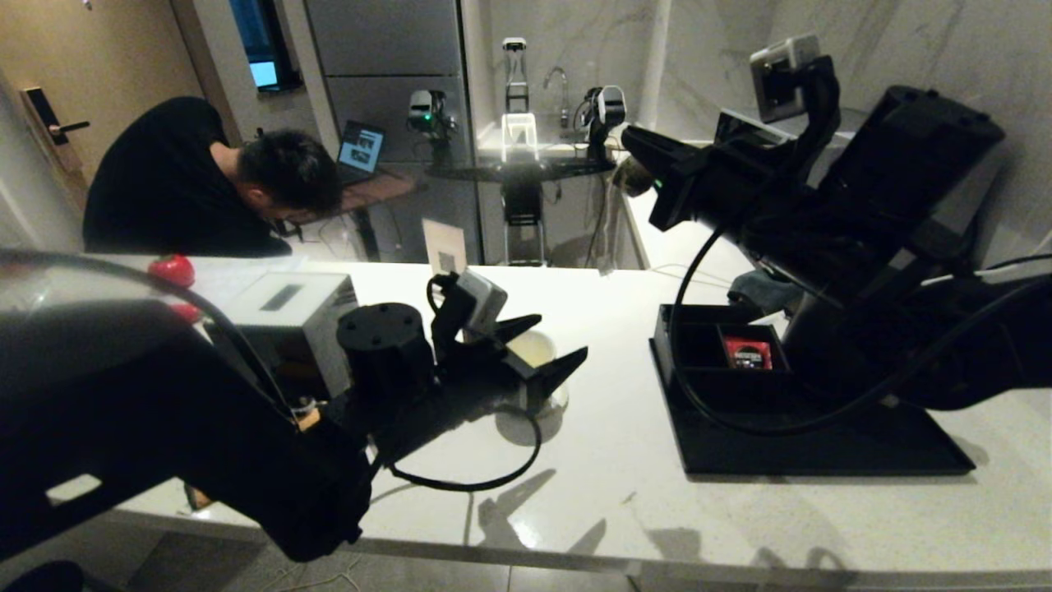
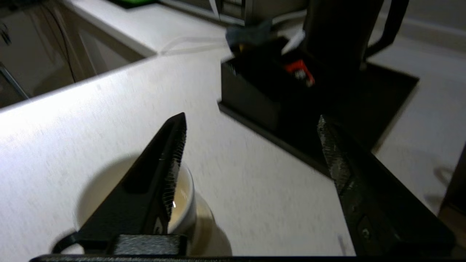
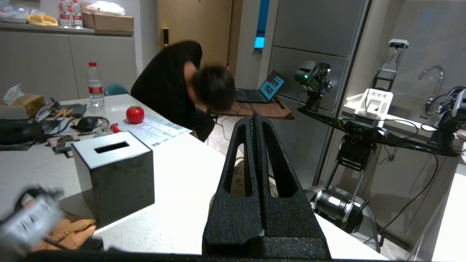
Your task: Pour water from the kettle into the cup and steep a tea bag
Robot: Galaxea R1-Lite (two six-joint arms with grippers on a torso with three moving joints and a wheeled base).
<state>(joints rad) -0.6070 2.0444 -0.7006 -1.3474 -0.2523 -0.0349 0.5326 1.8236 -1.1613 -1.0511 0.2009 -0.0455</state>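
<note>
The cup (image 1: pixel 538 349) stands on the white counter, its cream inside pale yellowish with a small glint of water (image 2: pixel 174 204). My left gripper (image 1: pixel 559 337) hangs just above the cup (image 2: pixel 185 207), open and holding nothing. One finger (image 2: pixel 164 174) covers most of the cup's mouth. The tea bag hangs from my right gripper. In the left wrist view the tall black kettle (image 2: pixel 338 32) stands on the black tray behind the compartment box. In the head view my right arm covers it. My right gripper (image 1: pixel 629 136) is raised high at the back, shut and holding the tea bag.
A black tray (image 1: pixel 822 448) carries a compartment box (image 1: pixel 699 345) with a red packet (image 1: pixel 748 353). A dark tissue box (image 1: pixel 288 308) stands left of the cup, with a red fruit (image 1: pixel 171 270) behind it. A person (image 1: pixel 205 189) bends beyond the counter's far edge.
</note>
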